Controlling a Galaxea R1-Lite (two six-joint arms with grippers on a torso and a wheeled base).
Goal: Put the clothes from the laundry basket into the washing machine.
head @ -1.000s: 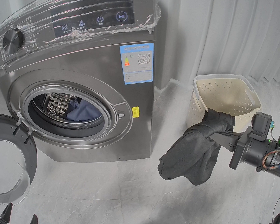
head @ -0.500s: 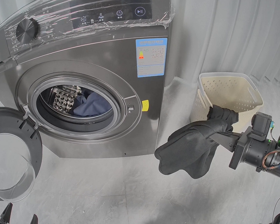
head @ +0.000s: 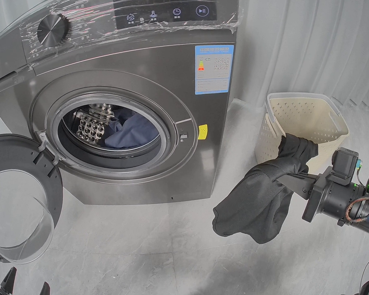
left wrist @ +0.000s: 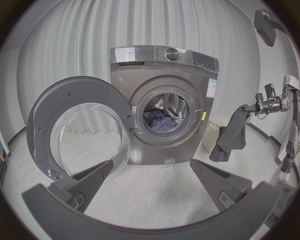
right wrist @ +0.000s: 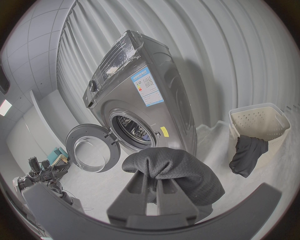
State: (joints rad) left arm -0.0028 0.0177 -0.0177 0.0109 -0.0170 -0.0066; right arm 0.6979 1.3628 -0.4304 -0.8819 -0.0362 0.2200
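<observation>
Head view, left to right: left gripper (head: 27, 286) sits low, fingers spread and empty. The washing machine (head: 147, 73) has its door (head: 16, 172) swung open and blue clothes (head: 131, 132) already in the drum, and the dark garment (head: 258, 199) hangs limp from the right gripper (head: 296, 176), which is clamped on a bunched fold just in front of the laundry basket (head: 303, 95). Garment looks light, soft and floppy, with a mesh-like weave that should not slip; probably best held at that bunch so the trailing part clears the drum lip. Versus earlier frames the whole picture has slid right, so the camera moved; garment and right arm sit about as before, the hem swinging a little.
</observation>
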